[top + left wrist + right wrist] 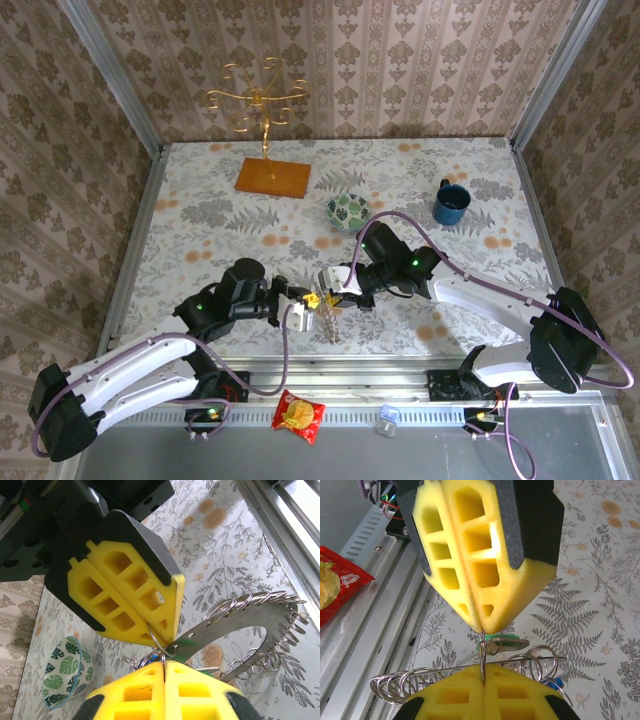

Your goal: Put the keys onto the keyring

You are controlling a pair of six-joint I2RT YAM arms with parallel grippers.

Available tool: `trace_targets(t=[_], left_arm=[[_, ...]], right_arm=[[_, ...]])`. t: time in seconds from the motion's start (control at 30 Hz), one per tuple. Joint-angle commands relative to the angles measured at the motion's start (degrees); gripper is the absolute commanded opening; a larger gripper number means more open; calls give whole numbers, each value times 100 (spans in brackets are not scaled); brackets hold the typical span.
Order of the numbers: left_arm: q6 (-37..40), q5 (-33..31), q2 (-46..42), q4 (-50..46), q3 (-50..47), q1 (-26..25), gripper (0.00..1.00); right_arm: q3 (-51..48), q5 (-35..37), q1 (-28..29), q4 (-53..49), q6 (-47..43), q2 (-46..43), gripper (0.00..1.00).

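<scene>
The keyring (250, 625) (330, 322) is a flat grey ring strung with several small wire rings, and it hangs between the two grippers. My left gripper (165, 662) is shut on a small split ring (169, 647) at the keyring's edge. My right gripper (483, 672) pinches that same small ring (483, 652) from the opposite side, tip to tip with the left one. The green key (512, 642) dangles from this ring. The blue key (555, 682) peeks out beside my right fingers. In the top view the left gripper (308, 303) and right gripper (340, 293) meet near the table's front.
A green-patterned bowl (348, 211) and a blue mug (451, 203) stand behind the grippers. A gold stand (262, 105) on a wooden base sits at the back. A red-and-yellow snack packet (298, 415) lies on the metal rail at the front edge.
</scene>
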Motion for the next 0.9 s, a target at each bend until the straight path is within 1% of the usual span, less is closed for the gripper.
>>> trace_targets(t=[0.0, 0.33, 0.37, 0.43, 0.47, 0.53, 0.6, 0.7, 0.73, 0.8, 0.87], left_arm=[[52, 69, -23, -108, -91, -126, 0], [-214, -216, -106, -106, -189, -278, 0], [-270, -251, -131, -107, -205, -287, 3], [-410, -317, -202, -77, -233, -298, 21], [-508, -350, -260, -65, -258, -299, 26], [-816, -454, -412, -53, -286, -294, 35], [-1454, -685, -601, -71, -262, -297, 43], [-2363, -1038, -791, -174, -183, -296, 47], [-2543, -1104, -836, -204, -164, -283, 48], [-2958, -1113, -879, -218, -133, -228, 46], [-3286, -994, -827, -190, -103, -129, 44]], right_arm=[[-26, 53, 3, 569, 219, -202, 0], [-163, 63, -31, 769, 364, -343, 0], [-180, 63, -41, 788, 366, -348, 0], [-197, 80, -42, 811, 371, -360, 0], [-208, 89, -46, 832, 387, -361, 0], [-239, 107, -43, 846, 385, -371, 0], [-270, 125, -48, 876, 402, -382, 0], [-289, 116, -43, 897, 395, -379, 0], [-279, 106, -40, 878, 374, -361, 0], [-270, 83, -44, 831, 334, -343, 0], [-252, 59, -36, 793, 306, -331, 0]])
